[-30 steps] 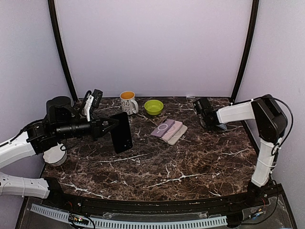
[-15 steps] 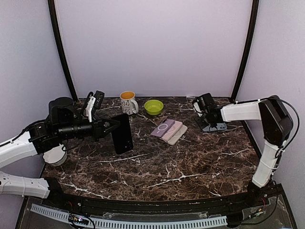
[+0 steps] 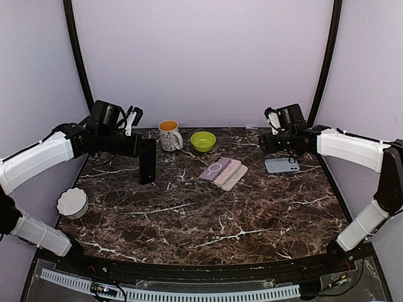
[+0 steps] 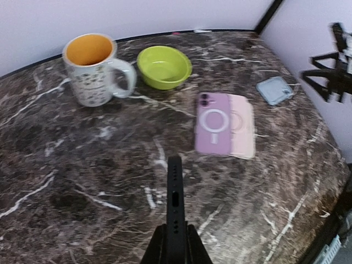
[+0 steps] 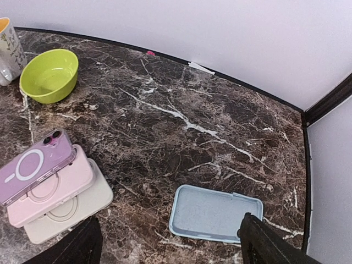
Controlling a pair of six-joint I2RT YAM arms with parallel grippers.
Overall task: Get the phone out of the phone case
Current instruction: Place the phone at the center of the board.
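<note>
My left gripper is shut on a black phone, holding it upright above the left back of the table. In the left wrist view the phone shows edge-on between the fingers. The empty light blue phone case lies flat, hollow side up, at the right back. My right gripper hangs just above and behind it, open and holding nothing. In the right wrist view the case lies between the spread fingers, close to the right one.
A stack of purple, pink and beige phone cases lies mid-table. A mug and a green bowl stand at the back. A white bowl sits at the left edge. Walls close off the back and both sides.
The right gripper opened, let go of the blue case and rose off it. The left arm swung back and left, carrying the phone, which now looks narrower from above.
</note>
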